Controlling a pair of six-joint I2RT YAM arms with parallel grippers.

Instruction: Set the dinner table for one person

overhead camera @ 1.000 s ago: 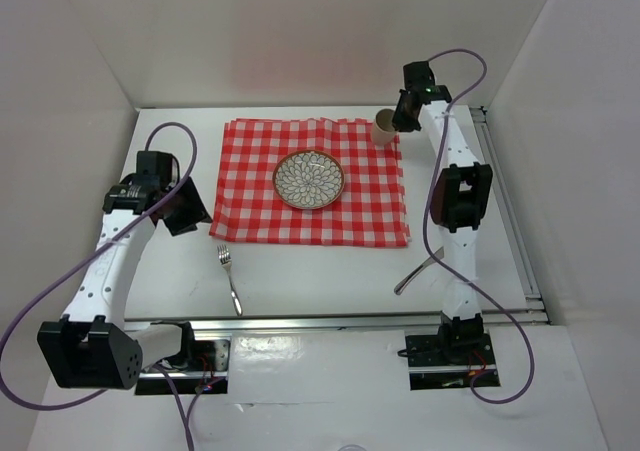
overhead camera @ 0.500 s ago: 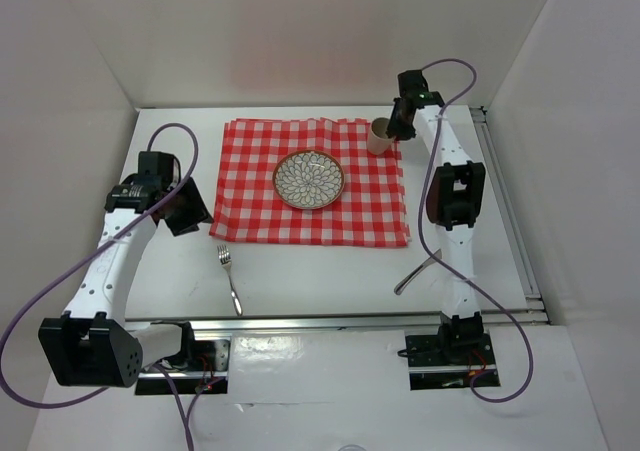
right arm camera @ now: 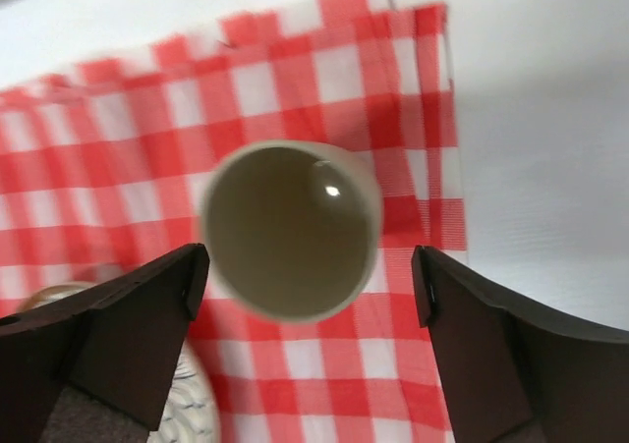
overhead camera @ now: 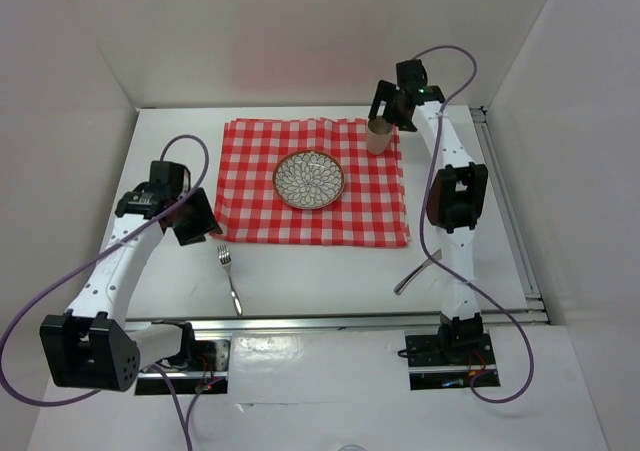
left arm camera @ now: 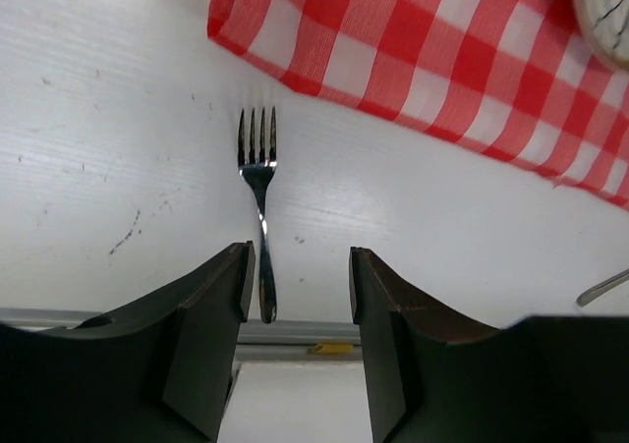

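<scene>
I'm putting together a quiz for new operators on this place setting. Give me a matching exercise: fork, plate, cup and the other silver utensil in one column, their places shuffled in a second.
Things:
1 fork
2 plate
3 cup
4 silver utensil

Places:
A middle of the checked cloth
B bare table, beside the right arm
C bare table, just in front of the cloth's near left corner
D the cloth's far right corner

Pairs: 1-C; 2-A; 3-D; 4-B
</scene>
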